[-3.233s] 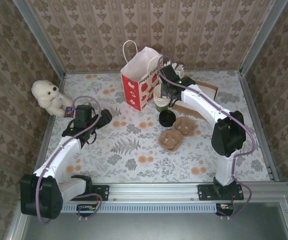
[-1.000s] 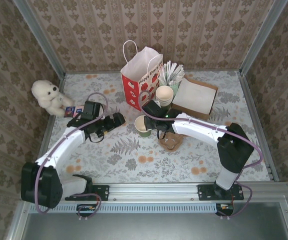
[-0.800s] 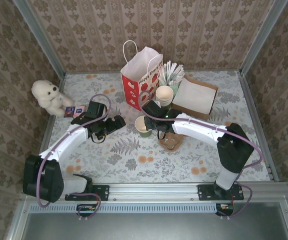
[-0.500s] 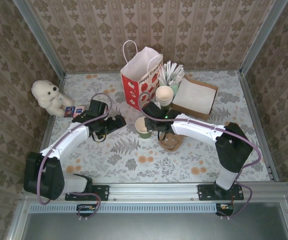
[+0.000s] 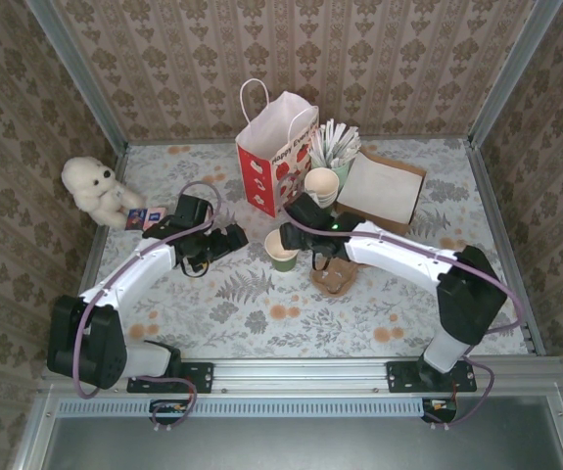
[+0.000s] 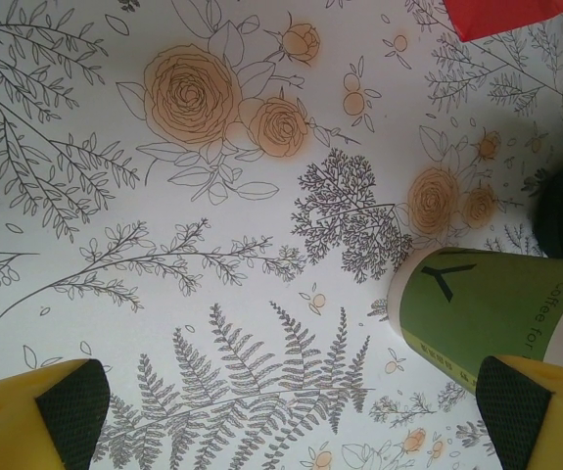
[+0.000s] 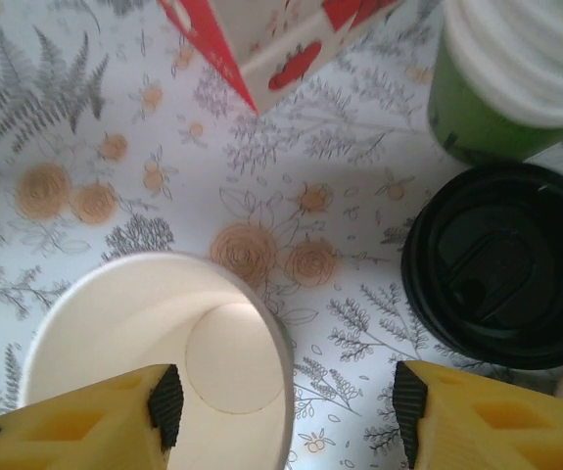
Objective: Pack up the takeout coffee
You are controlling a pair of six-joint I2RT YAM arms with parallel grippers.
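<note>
Your table (image 5: 252, 313), under its floral cloth, is sitting between patterned wallpaper walls (image 5: 164, 59) and grey metal posts (image 5: 78, 73). The takeout coffee cup (image 5: 281, 249) is standing lidless mid-table, near the red-and-white bag (image 5: 276, 147), with its black lid (image 7: 501, 264) lying close by. Your left claw (image 6: 296, 411) is gaping wide, gripping nothing. Your right claw (image 7: 288, 406) is hanging open above the cup's rim, empty.

Takeout coffee (image 7: 501, 279): small, dark-sided paper cup beside a round black plastic lid, with the moulded sip recess facing up. Standing upright, lid off. Set off the near right corner of the red-and-white paper bag (image 7: 261, 39), close by but not touching.
</note>
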